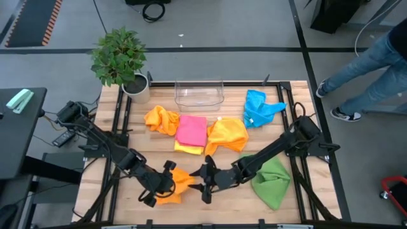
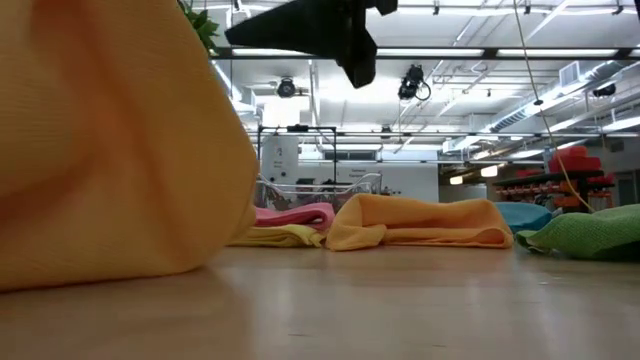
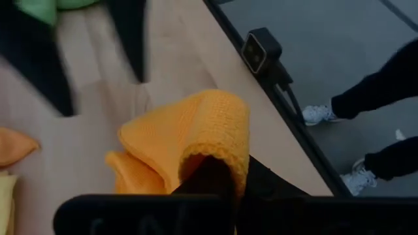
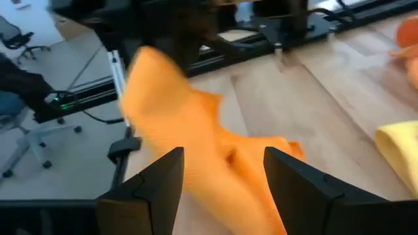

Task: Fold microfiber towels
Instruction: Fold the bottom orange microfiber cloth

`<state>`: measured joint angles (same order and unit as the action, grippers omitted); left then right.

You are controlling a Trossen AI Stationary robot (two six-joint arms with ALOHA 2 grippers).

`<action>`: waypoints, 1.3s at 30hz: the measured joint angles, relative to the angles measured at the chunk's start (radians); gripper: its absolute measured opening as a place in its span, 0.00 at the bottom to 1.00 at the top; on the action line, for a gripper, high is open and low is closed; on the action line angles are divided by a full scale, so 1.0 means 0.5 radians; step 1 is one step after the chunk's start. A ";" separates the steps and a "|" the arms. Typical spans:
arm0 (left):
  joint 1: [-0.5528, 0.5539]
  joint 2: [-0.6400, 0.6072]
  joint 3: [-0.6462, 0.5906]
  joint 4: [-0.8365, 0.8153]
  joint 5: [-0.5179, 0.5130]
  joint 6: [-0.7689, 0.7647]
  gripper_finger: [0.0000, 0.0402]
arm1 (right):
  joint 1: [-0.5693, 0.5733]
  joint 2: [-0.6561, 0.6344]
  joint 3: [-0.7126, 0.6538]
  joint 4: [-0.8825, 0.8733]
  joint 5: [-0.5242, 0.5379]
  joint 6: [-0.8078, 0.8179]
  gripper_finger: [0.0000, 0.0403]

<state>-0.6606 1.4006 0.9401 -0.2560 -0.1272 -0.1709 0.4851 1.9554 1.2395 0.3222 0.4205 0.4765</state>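
left end effector (image 1: 166, 184) closed | right end effector (image 1: 205, 180) fingers apart

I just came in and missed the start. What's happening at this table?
A two-armed robot is folding microfiber towels. The left end effector is shut on an orange towel at the table's near edge, holding part of it up. The right end effector faces it, open and holding nothing. The other two orange towels, the pink, yellow, blue and green towel lie loose.
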 joint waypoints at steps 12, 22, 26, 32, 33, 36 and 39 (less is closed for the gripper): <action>0.044 0.000 0.000 -0.024 0.004 0.234 0.01 | -0.067 0.293 0.418 -0.314 0.039 -0.263 0.53; 0.022 -0.001 0.000 -0.024 0.000 0.318 0.01 | -0.086 0.301 0.693 -0.782 -0.038 -0.237 0.03; 0.027 -0.002 0.000 -0.025 -0.047 0.242 0.06 | -0.060 0.188 0.687 -0.842 -0.030 -0.208 0.02; 0.060 -0.005 0.001 -0.140 -0.076 0.044 0.30 | -0.021 0.058 0.686 -1.116 0.070 -0.127 0.01; 0.056 -0.005 0.001 -0.181 -0.079 0.028 0.35 | -0.019 0.050 0.687 -1.153 0.076 -0.105 0.01; 0.032 -0.005 0.001 -0.319 -0.079 -0.017 0.50 | -0.006 0.046 0.685 -1.286 0.070 -0.025 0.01; 0.006 -0.005 0.000 -0.504 -0.115 -0.089 0.63 | -0.006 0.045 0.685 -1.339 0.069 0.022 0.01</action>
<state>-0.6575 1.3983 0.9404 -0.5079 -0.1847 -0.2152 0.4823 1.9781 1.5818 -0.3473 0.4549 0.4873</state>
